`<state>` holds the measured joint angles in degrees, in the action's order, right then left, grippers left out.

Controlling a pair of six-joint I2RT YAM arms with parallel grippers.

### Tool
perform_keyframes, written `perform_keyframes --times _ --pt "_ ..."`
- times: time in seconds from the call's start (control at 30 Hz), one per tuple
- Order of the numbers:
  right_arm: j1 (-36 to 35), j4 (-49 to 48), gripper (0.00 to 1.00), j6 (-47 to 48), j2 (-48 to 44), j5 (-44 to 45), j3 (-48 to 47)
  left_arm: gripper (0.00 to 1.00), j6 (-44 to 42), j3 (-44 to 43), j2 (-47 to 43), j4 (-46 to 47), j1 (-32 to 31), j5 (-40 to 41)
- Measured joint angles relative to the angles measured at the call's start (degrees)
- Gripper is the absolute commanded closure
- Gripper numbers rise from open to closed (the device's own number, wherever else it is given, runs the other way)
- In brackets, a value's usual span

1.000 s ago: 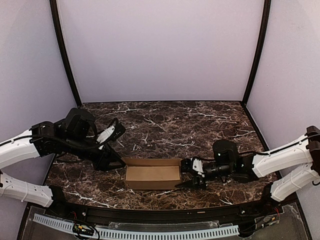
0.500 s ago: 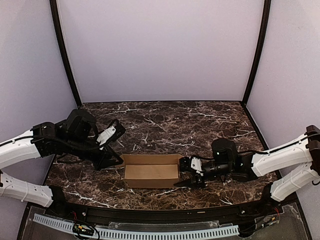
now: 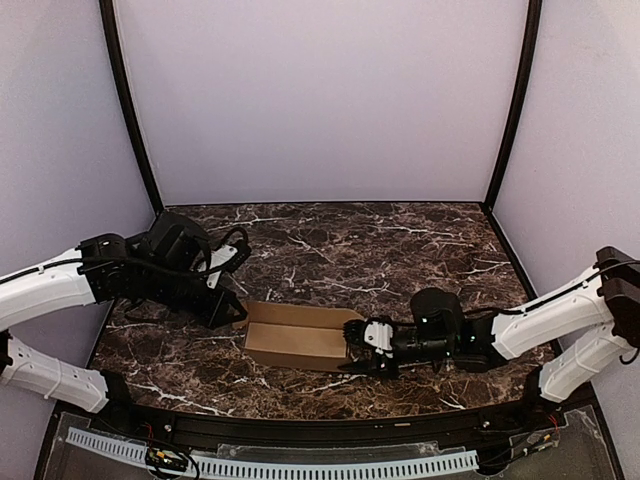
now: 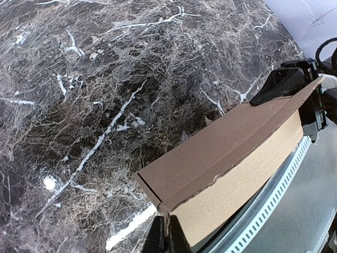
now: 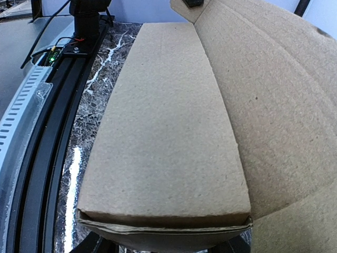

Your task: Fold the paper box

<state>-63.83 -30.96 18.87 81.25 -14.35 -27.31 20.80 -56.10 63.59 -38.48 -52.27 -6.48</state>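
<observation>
The paper box [image 3: 295,342] is a slim tan cardboard box held up near the table's front edge, its long top panel partly raised. My left gripper [image 3: 235,318] is at its left end. In the left wrist view the box [image 4: 231,153] runs away to the right, and the left gripper [image 4: 168,234] is shut on a thin cardboard edge at its near corner. My right gripper [image 3: 358,348] is at the box's right end. In the right wrist view the box end [image 5: 168,132] fills the frame, and the right gripper [image 5: 160,251] is about half open, its fingers [image 5: 92,245] behind the end flap.
A black rail [image 3: 320,430] and a white slotted strip [image 3: 300,465] run along the front edge, close to the box. Pale walls with black corner posts [image 3: 130,110] close in the dark marble table [image 3: 380,250] on three sides.
The box has moved a little to the left and turned slightly. My right gripper followed it leftward against its end. My left arm moved in towards the box's left corner.
</observation>
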Motion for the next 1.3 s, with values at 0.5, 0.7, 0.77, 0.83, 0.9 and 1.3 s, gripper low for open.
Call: perform_keyframes --times 0.5,0.7,0.77,0.83,0.9,1.3 --pt "-4.79 -6.34 1.0 -4.22 9.68 14.29 -1.31 0.99 16.11 9.09 0.9 10.14 0.37 6.36" --pt "-4.98 -6.82 1.0 -5.73 11.87 15.34 -2.38 0.99 18.14 11.87 0.9 13.81 0.26 9.14" --pt "-5.03 -7.19 1.0 -6.45 12.26 15.5 -2.47 0.99 18.58 12.68 0.83 15.1 0.09 10.05" --pt "-5.03 -7.67 1.0 -7.3 12.61 15.67 -2.47 0.99 18.99 13.62 0.59 16.65 -0.24 11.1" --pt "-5.03 -8.13 1.0 -8.11 12.85 15.67 -2.47 0.99 19.45 14.93 0.02 18.43 -0.7 12.28" --pt "-4.55 -10.95 1.0 -13.22 15.08 13.44 -2.47 0.99 20.59 19.85 -2.67 23.69 -4.24 19.06"
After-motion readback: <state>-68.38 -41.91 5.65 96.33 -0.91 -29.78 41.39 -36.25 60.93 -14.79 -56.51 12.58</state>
